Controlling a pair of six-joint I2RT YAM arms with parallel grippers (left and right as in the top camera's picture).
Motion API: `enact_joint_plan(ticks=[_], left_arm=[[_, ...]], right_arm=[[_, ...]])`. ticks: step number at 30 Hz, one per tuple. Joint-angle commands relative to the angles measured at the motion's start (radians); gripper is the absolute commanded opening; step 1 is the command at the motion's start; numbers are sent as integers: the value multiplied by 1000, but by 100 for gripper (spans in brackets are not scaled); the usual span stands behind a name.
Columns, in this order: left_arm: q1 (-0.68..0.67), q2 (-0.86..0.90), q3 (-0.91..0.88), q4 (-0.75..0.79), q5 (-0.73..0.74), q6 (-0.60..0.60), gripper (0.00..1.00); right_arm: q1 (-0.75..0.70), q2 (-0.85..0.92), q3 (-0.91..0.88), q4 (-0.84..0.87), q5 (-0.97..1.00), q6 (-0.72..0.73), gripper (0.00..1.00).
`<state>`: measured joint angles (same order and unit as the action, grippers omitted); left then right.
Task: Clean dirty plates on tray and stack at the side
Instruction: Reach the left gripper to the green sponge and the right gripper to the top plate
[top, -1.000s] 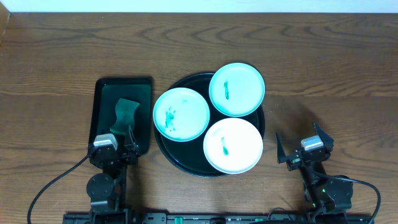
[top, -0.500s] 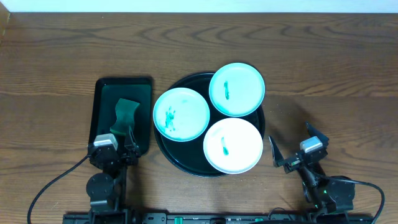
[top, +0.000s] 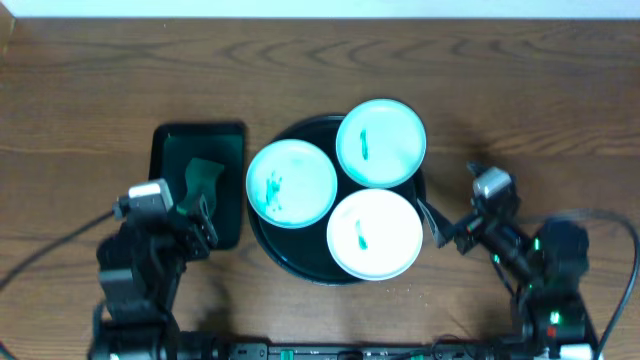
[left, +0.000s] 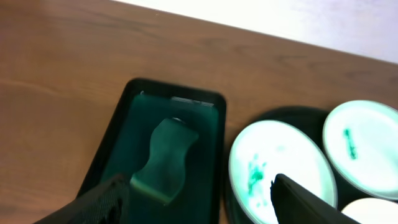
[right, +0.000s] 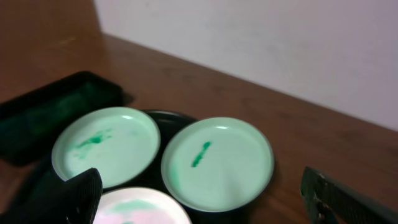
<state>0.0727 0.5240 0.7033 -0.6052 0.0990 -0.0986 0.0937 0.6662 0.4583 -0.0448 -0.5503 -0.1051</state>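
Three white plates lie on the black tray (top: 300, 128). The left plate (top: 291, 183) has green smears, the far plate (top: 381, 143) a green streak, the near plate (top: 375, 233) a small green mark. My left gripper (top: 200, 207) is open and empty above the near end of the green tray, left of the plates. In the left wrist view its fingers (left: 199, 205) frame the sponge and the smeared plate (left: 283, 168). My right gripper (top: 452, 198) is open and empty beside the black tray's right rim. In the right wrist view its fingers (right: 205, 202) frame the streaked plate (right: 217, 163).
A rectangular dark-green tray (top: 165, 150) with a green sponge (top: 203, 175) stands left of the black tray; they also show in the left wrist view, tray (left: 211, 155) and sponge (left: 165, 162). Brown wood tabletop (top: 530, 110) surrounds both trays.
Both arms have lifted and moved away from the front edge. The right gripper has come in toward the black tray's right rim. The left gripper is still over the green tray. The plates have not moved.
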Motion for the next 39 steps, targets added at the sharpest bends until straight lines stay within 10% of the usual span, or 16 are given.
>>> enact_joint_plan(ticks=[1,14,27,39], left_arm=[[0,165,171,-86,80,-12,74],[3,732,695,-314,206,-11,73],[3,829,694,-400,203,-10,73],[3,829,689,-464,-19,-12,74]], right_arm=[[0,152,187,-91,-153,30,99],[37,725,1010,-923,-76,-51,99],[163,948,1027,-903,-3,106,96],[455,1306,1193,-834,352,519,56]])
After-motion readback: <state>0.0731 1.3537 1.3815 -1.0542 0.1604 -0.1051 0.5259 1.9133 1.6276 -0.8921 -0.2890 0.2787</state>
